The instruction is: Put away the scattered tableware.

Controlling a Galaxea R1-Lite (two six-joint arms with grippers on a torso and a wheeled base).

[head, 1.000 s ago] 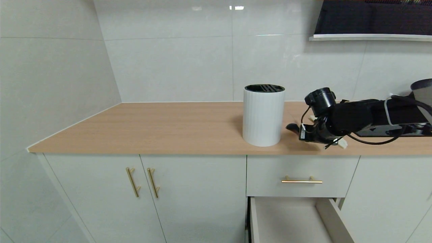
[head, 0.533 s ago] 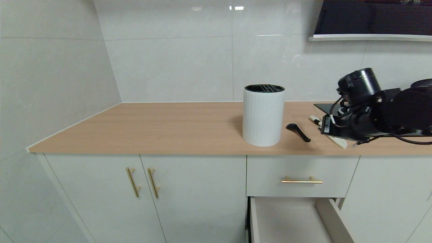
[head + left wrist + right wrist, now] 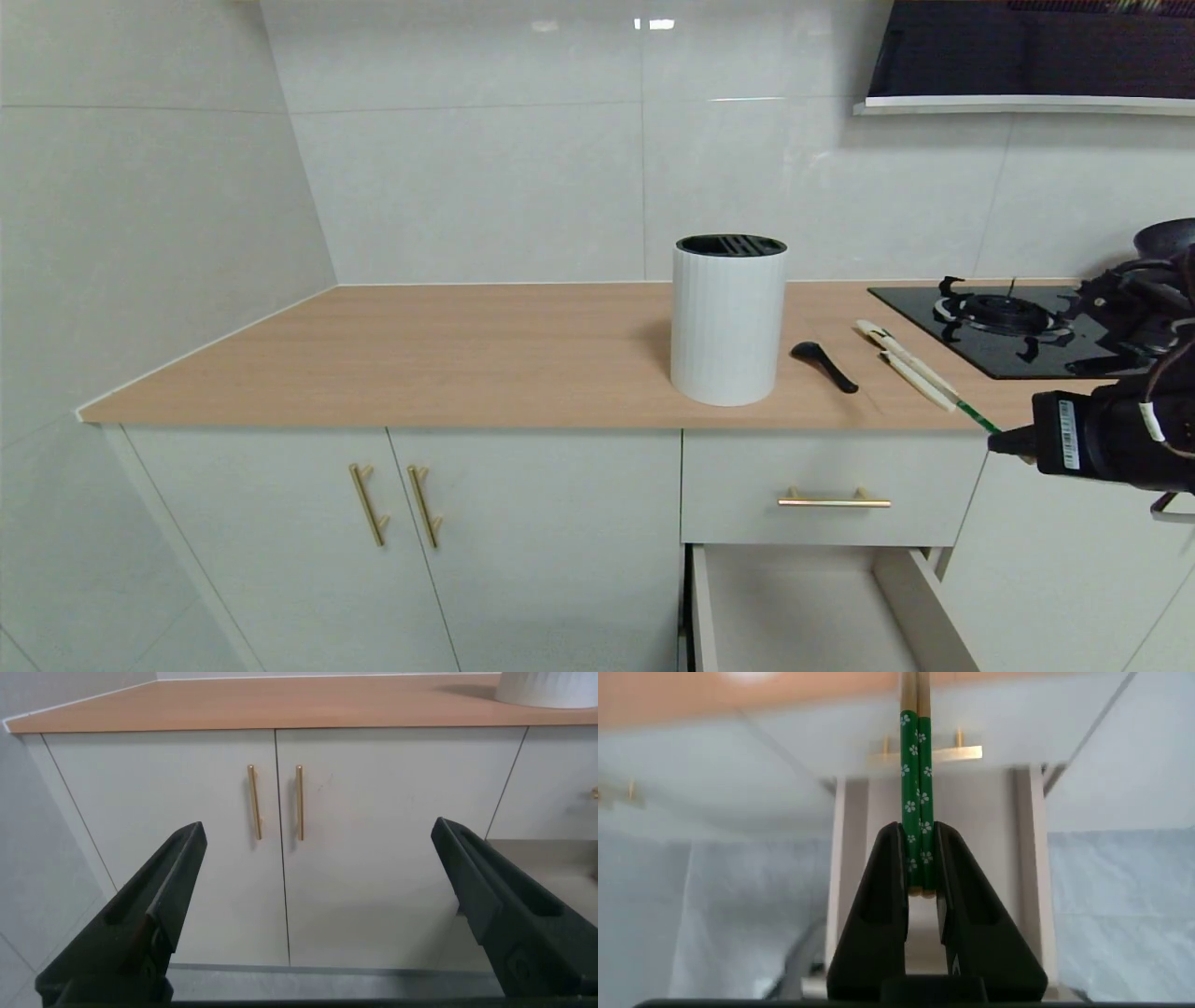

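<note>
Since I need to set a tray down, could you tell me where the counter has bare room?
Bare: the counter from the left wall to the white holder. Crowded: holder to stove, with black spoon and chopsticks.

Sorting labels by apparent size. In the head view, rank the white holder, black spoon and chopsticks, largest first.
1. white holder, clearly largest.
2. chopsticks, long but thin, held in the right claw.
3. black spoon, shorter than the chopsticks.
All lie at roughly similar distance, so the order seems safe.
</note>
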